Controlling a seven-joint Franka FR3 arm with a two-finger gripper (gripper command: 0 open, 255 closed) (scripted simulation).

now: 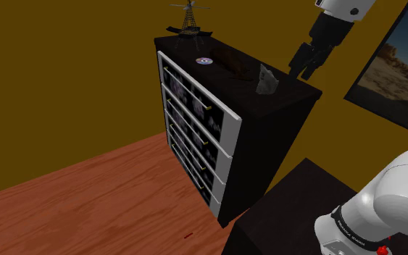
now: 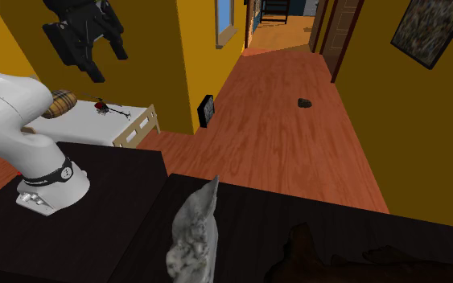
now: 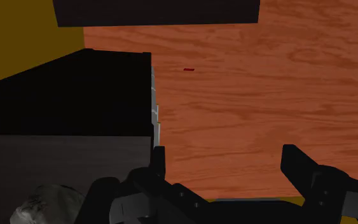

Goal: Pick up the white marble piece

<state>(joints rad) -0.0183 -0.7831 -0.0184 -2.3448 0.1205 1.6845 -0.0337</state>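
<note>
My gripper (image 1: pixel 303 72) hangs in the air with its two black fingers spread wide and nothing between them, above and off to the side of the dresser (image 1: pixel 267 145). The marble piece (image 1: pixel 267 80) stands on the dresser's dark top, near the corner closest to the stand and just beside a dark brown object (image 1: pixel 232 61). A small disc (image 1: pixel 204 61) lies farther back.

From the second exterior view, the marble piece (image 2: pixel 194 237) is a mottled grey-white shard. It stands upright, broad at the base and tapering to a ragged tip. In the wrist view it sits low and to one side of the fingers (image 3: pixel 158 159), not between them, so I have yet to line up over it.

I judge it rigid and dense for its size, probably slick on its faces, and easy to tip. I would close across its two flatter sides, low on the wide body rather than at the tip, and squeeze firmly.
</note>
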